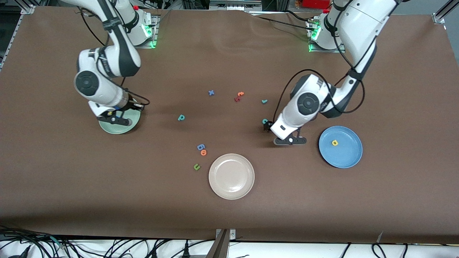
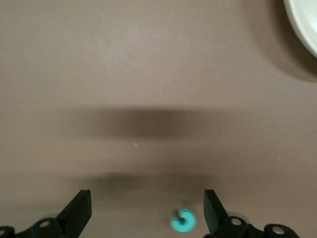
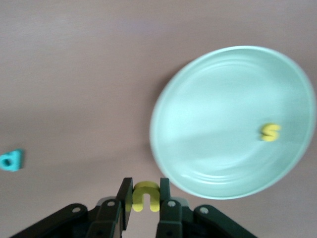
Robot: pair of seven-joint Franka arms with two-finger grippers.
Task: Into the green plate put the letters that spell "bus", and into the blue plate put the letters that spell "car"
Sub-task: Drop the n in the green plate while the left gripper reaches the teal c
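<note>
I am watching the right gripper [image 3: 144,197] hanging over the green plate [image 1: 120,128] at middle left of the front view, its fingers pinching the yellow "u" [image 3: 145,195] by its two legs. In the right wrist view the gripper is sitting just off the plate's rim, and the yellow "s" [image 3: 270,132] is lying inside the plate. The teal "b" [image 1: 181,117] is lying on the table left of centre in the front view, apart from the plate (it also shows at the edge of the right wrist view). The left gripper [image 2: 147,214] is hovering low over the table right of centre in the front view, fingers spread wide, with the teal "c" [image 2: 183,220] lying on the cloth between them, nearer one finger, untouched. The blue plate [image 1: 346,157] is sitting at right in the front view with the yellow "a" [image 1: 335,143] inside it. The teal "r" [image 1: 264,101] is lying above the left gripper in that view, on bare table. The beige plate [image 1: 231,176] is sitting at lower centre, and I am seeing the orange "o" [image 1: 203,152], a blue letter [image 1: 200,147] and the olive "u" [image 1: 196,166] just to its left.
</note>
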